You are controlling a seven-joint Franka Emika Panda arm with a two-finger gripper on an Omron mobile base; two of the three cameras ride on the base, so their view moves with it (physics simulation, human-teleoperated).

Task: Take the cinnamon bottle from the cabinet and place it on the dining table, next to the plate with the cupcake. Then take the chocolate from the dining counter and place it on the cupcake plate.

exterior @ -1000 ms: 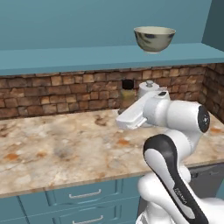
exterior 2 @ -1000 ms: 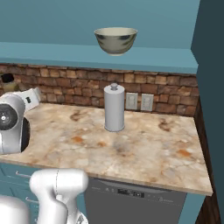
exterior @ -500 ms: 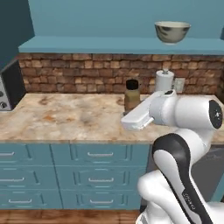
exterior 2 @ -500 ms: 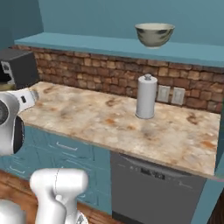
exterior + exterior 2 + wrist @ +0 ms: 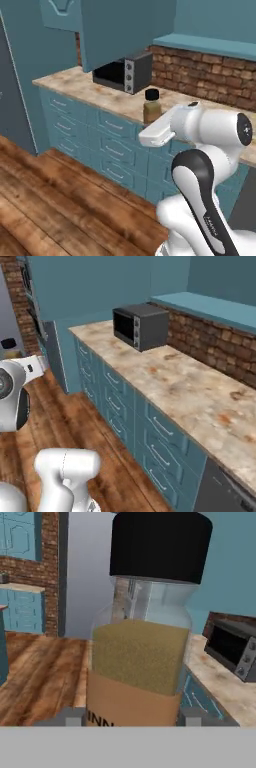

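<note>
Ahead of the white arm in the left base view, the cinnamon bottle (image 5: 152, 106) is carried upright off the end of the hand, in front of the desk (image 5: 90, 87) bearing a microwave (image 5: 124, 72). From the right base view, its black cap is glimpsed at the left edge, above the wooden floor (image 5: 70, 421). Close up in the hand view, the jar is seen clamped between the fingers (image 5: 70, 717), holding it by the labelled base. Fetching from the cabinet is judged done; placing it by the cupcake plate and moving the chocolate remain.
</note>
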